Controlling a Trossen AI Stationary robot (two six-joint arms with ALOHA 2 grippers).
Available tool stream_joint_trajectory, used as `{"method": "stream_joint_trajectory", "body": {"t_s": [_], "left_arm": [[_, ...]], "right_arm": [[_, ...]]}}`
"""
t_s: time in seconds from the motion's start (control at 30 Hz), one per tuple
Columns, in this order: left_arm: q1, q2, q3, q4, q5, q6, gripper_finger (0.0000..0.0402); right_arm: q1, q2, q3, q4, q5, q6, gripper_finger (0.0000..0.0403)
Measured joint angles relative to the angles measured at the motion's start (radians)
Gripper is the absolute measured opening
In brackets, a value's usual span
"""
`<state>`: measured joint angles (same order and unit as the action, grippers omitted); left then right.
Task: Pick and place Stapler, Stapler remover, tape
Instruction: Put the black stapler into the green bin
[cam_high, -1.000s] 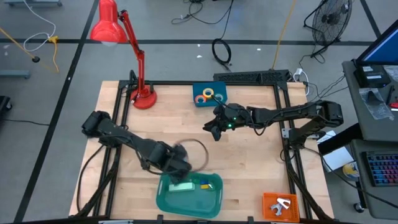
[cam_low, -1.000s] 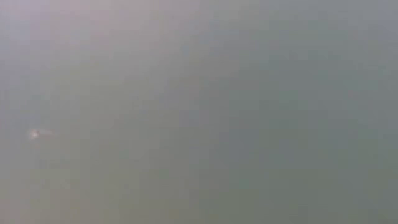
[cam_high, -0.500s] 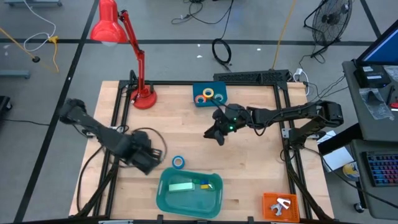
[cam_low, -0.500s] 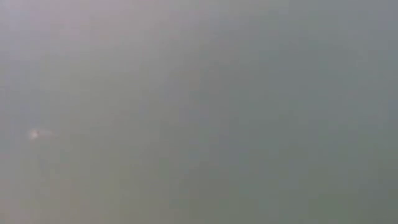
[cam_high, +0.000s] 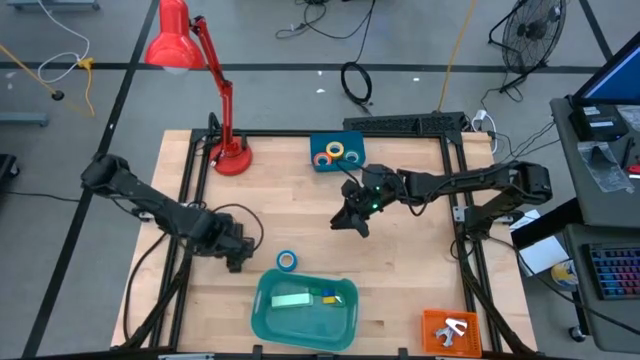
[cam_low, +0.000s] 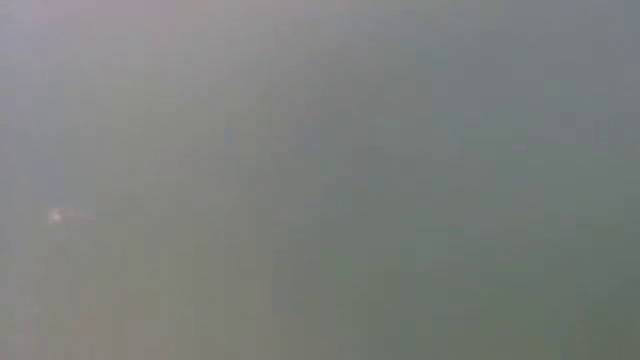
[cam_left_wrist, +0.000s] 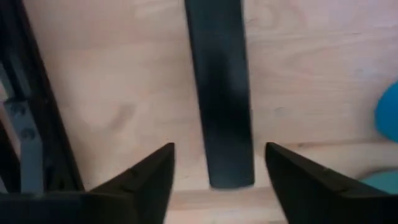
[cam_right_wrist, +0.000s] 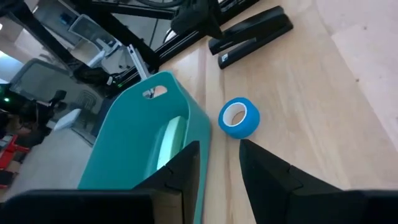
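The black stapler (cam_left_wrist: 221, 93) lies flat on the wooden table near its left edge, also seen in the right wrist view (cam_right_wrist: 249, 34). My left gripper (cam_left_wrist: 219, 149) points down over it, open, with one finger on either side of the stapler's end and no touch showing; from above the gripper (cam_high: 235, 255) hides it. A blue tape roll (cam_high: 287, 260) lies on the table beside the teal tray (cam_high: 345, 318). More tape rolls sit in a blue box (cam_high: 338, 153). My right gripper (cam_high: 350, 222) hovers mid-table, open and empty. A silvery piece in an orange tray (cam_high: 450, 330) may be the stapler remover.
The teal tray holds a mint-green block (cam_high: 290, 299) and small coloured cubes (cam_high: 325, 296). A red desk lamp (cam_high: 232, 158) stands at the far left. Black frame rails (cam_left_wrist: 28, 124) run along the table's edge close to my left gripper. Bare wood lies between the arms.
My left gripper has swung from over the teal tray toward the table's left edge, come down and rolled about its own axis. The blue tape roll, covered by it a second ago, now shows on the table. My right gripper has tipped a little in place.
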<state>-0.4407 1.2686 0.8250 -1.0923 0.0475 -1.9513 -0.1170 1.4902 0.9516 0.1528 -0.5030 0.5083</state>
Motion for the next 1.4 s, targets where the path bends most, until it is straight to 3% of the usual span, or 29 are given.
{"method": "stream_joint_trajectory", "body": {"t_s": [0.2, 0.43, 0.7, 1.03, 1.2, 1.4], "left_arm": [[0.110, 0.000, -0.033, 0.025, -0.002, 0.160, 0.0336], [0.200, 0.000, -0.101, 0.081, 0.034, 0.255, 0.0350], [0.226, 0.001, -0.159, 0.210, 0.087, 0.279, 0.0291], [0.223, 0.001, -0.200, 0.237, 0.119, 0.305, 0.0215], [0.223, 0.001, -0.200, 0.251, 0.092, 0.327, 0.0136], [0.243, 0.001, -0.190, 0.290, 0.034, 0.469, 0.0135]], "right_arm": [[-0.037, 0.000, 0.000, 0.000, -0.029, -0.003, 0.0109], [-0.061, 0.000, 0.000, -0.005, -0.052, -0.002, 0.0109], [-0.061, 0.000, 0.000, -0.003, -0.053, -0.002, 0.0109], [-0.061, 0.000, 0.000, -0.003, -0.066, 0.000, 0.0109], [-0.061, 0.000, 0.000, 0.000, -0.082, 0.004, 0.0109], [-0.061, 0.000, 0.000, 0.001, -0.130, 0.033, 0.0109]]}}
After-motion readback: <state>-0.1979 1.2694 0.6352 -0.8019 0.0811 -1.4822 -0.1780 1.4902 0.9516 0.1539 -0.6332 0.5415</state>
